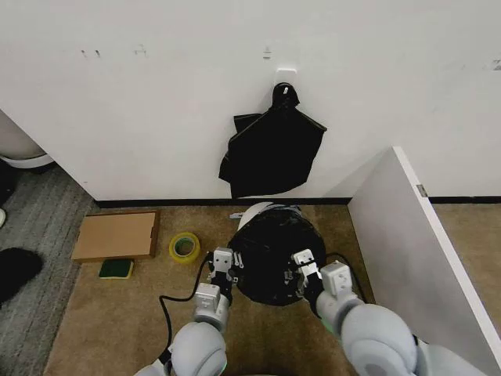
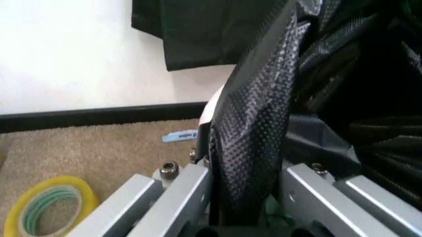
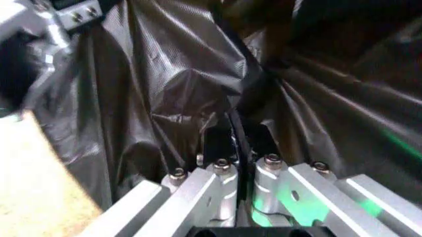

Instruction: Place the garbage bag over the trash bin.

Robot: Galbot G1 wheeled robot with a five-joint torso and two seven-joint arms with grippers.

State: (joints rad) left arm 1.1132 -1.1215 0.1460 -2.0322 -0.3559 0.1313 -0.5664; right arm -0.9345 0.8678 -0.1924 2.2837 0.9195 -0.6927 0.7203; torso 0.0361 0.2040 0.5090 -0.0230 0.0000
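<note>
Left hand (image 1: 232,263), right hand (image 1: 300,269): both clenched on garbage bag (image 1: 274,252) film, opposite sides of trash bin (image 1: 254,211). Risk: thin film tearing or slipping; far rim apparently uncovered.

Garbage bag (image 1: 274,254) sits over trash bin (image 1: 252,211) on floor by the wall, left pincer (image 1: 222,270) and right pincer (image 1: 301,270) clamped on bag at its L & R sides, tape roll (image 1: 185,247) just left, cardboard (image 1: 116,236) further left, bundle (image 1: 270,153) hanging on wall behind.
</note>
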